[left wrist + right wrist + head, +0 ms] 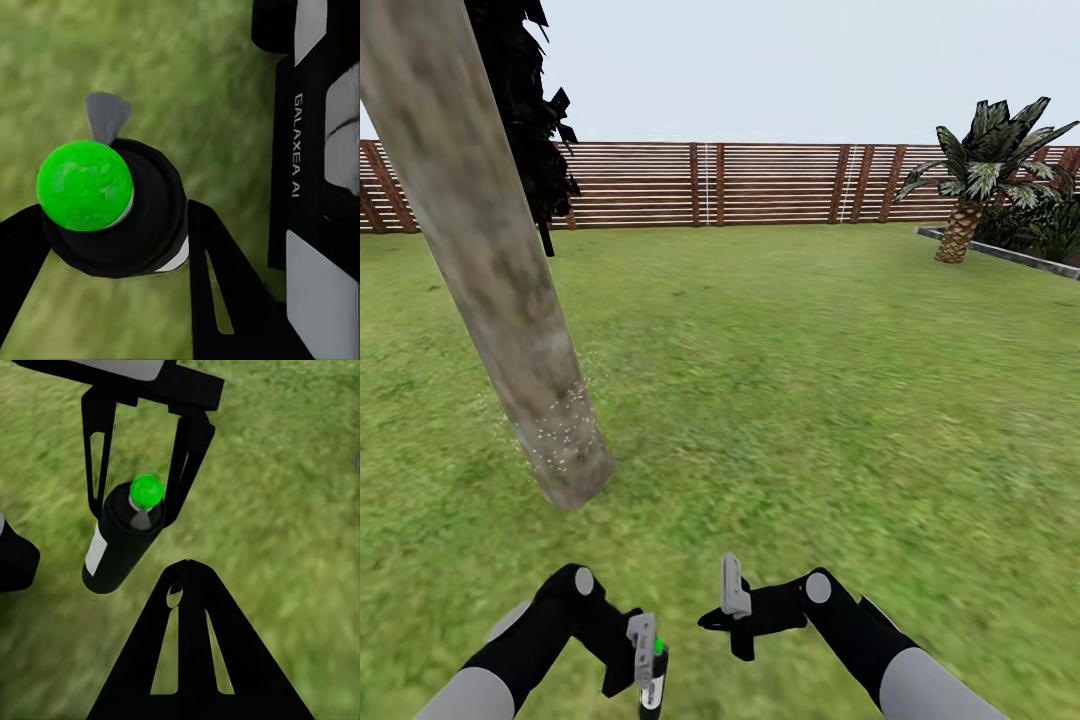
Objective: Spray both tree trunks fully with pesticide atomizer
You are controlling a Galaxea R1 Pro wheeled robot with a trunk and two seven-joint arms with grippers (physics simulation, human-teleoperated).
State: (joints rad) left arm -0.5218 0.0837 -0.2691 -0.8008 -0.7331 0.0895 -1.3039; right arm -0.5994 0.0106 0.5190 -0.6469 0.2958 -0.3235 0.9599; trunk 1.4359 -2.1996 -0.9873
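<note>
Spraying step in hand. The left gripper [645, 668] is clamped on the pesticide atomizer [652, 680], its green-tipped cap seated between the fingers. The right gripper [735, 610] holds nothing; its finger spread is unclear. Beyond, the tree trunk [510, 290] carries pesticide [565, 425] specks low down only. Next, seemingly: aim higher.

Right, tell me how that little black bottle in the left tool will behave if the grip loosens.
The pesticide atomizer looks like a smooth, rigid cylinder, so it would probably slide out rather than bend. It seems small against the left tool, so likely light. Dropped on the grass, its round body could roll.
</note>
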